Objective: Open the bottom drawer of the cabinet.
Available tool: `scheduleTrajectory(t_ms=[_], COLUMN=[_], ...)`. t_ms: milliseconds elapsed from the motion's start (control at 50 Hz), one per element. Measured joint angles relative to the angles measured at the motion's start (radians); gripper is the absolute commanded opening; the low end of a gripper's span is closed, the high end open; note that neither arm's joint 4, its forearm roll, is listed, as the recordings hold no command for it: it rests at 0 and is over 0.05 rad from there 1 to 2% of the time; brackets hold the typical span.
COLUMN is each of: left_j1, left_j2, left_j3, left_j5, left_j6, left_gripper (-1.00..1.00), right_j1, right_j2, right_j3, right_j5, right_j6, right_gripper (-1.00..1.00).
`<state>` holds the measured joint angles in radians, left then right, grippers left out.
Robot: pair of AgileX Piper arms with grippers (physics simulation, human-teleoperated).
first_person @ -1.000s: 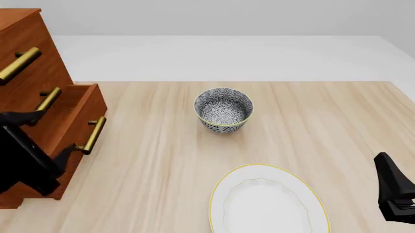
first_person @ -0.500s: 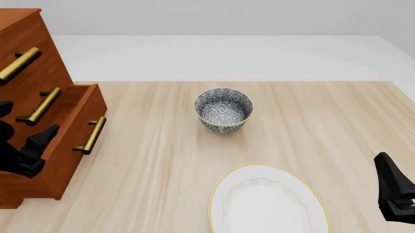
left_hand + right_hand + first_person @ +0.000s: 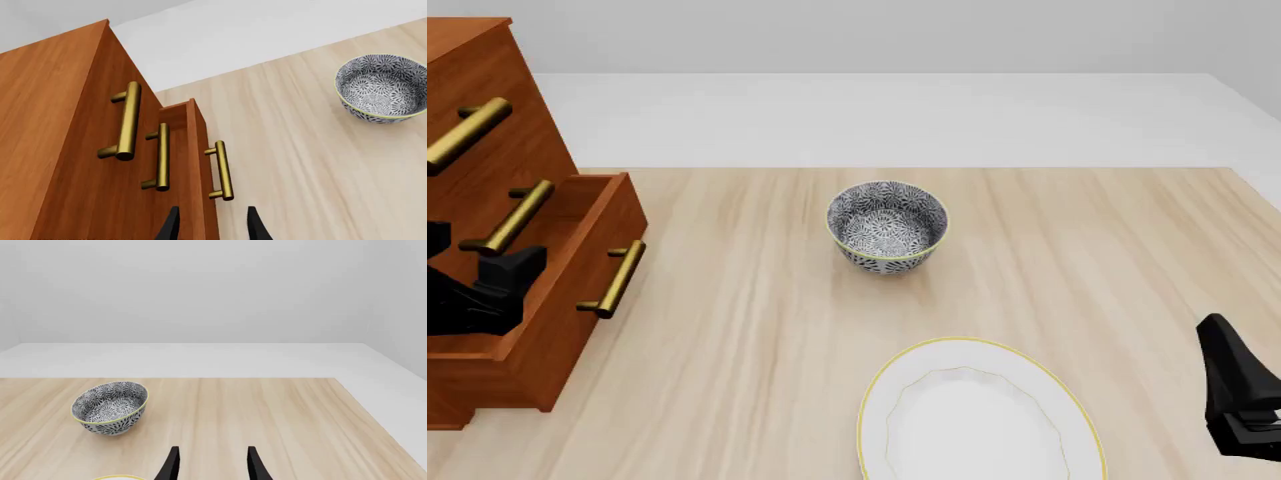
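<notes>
reddish-brown wooden bottom drawer sits pulled out; spread, empty left gripper should back away without snagging its brass bar handle.

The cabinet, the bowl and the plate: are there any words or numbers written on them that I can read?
None: no words, numbers or signs show in any view.
The cabinet is plain wood with brass handles.
The bowl has only a dark and white pattern, no letters.
The plate is plain white with a yellow rim.

cabinet at table's left edge — bowl mid-table, plate nearer, right of centre
</notes>
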<state>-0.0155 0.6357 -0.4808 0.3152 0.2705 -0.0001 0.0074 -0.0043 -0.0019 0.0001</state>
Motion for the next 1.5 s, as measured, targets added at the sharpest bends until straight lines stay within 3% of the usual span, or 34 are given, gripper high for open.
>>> scheduleTrajectory(t_ms=[280, 520, 960, 1500], left_j1=[0.007, 0.019, 0.054, 0.068], left_j2=[0.065, 0.130, 0.225, 0.337], left_j3=[-0.004, 0.007, 0.017, 0.082], left_j5=[-0.035, -0.087, -0.178, -0.297], left_j6=[-0.126, -0.181, -0.215, -0.199], left_gripper=[1.00, 1.00, 1.00, 1.00], right_j1=[0.000, 0.000, 0.000, 0.000], right_j2=[0.000, 0.000, 0.000, 0.000], right_j3=[0.000, 0.000, 0.000, 0.000], right_j5=[0.000, 0.000, 0.000, 0.000], right_j6=[0.000, 0.000, 0.000, 0.000], right_gripper=[1.00, 1.00, 1.00, 1.00])
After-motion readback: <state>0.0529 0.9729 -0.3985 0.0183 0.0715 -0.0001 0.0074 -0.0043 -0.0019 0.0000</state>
